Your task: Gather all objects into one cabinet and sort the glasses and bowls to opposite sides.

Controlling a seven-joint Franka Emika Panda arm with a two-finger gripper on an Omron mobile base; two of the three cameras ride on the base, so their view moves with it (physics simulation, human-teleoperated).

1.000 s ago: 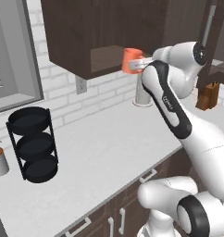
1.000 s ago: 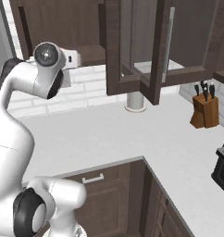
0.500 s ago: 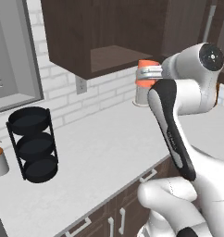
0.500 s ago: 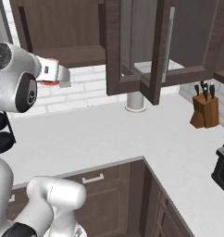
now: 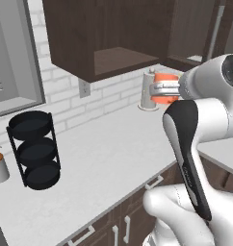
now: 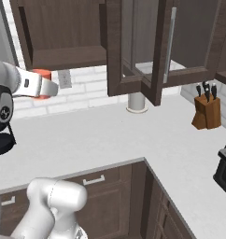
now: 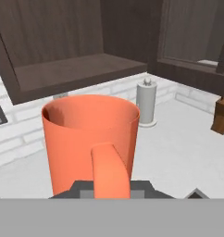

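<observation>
Arm swung away from cabinet [image 5: 113, 60] since half-second ago; tool [image 5: 162, 89] clamped on orange mug [image 7: 90, 139], upright, below and short of shelf board ahead. Mug unplaced; sorting pending.

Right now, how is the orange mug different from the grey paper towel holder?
The orange mug is bright orange; the paper towel holder is pale grey. The mug is held up in the air by the gripper, while the holder stands on the counter. The mug is wide and open-topped with a handle; the holder is slim with a knob on top. Both are upright.
</observation>
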